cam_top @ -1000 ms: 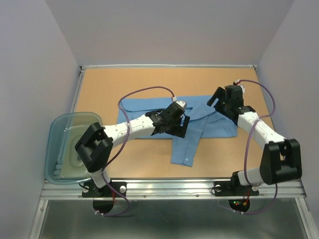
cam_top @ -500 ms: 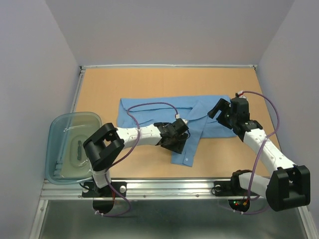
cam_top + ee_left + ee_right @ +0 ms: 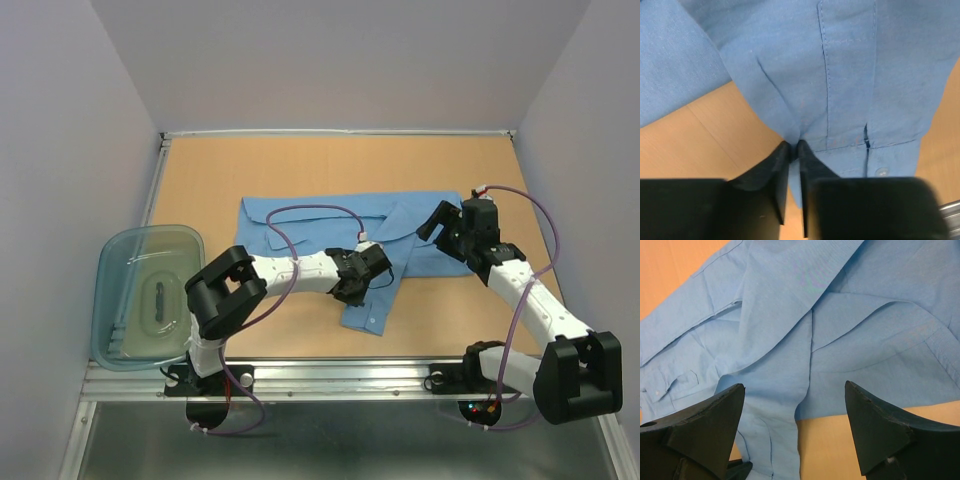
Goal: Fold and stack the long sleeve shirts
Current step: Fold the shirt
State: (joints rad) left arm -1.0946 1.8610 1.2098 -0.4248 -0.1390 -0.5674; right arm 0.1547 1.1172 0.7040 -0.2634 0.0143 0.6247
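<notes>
A light blue long sleeve shirt [image 3: 300, 215] lies spread across the middle of the wooden table [image 3: 250, 165], one cuffed sleeve [image 3: 372, 305] pointing toward the near edge. My left gripper [image 3: 352, 290] sits low on that sleeve. In the left wrist view its jaws [image 3: 794, 145] are shut on the sleeve's side edge just above the buttoned cuff [image 3: 880, 165]. My right gripper [image 3: 440, 222] hovers over the shirt's right part, open. In the right wrist view its fingers [image 3: 795, 390] straddle a fold of the shirt [image 3: 805, 305] and bare table, holding nothing.
A clear bluish plastic tub [image 3: 125, 270] overhangs the table's left edge beside the left arm's base. A metal rail [image 3: 350, 375] runs along the near edge. Grey walls close in on the left, right and back.
My left gripper slid down the sleeve toward the near edge and closed on the cloth. The right arm drew back toward the near edge, then held still, open.
</notes>
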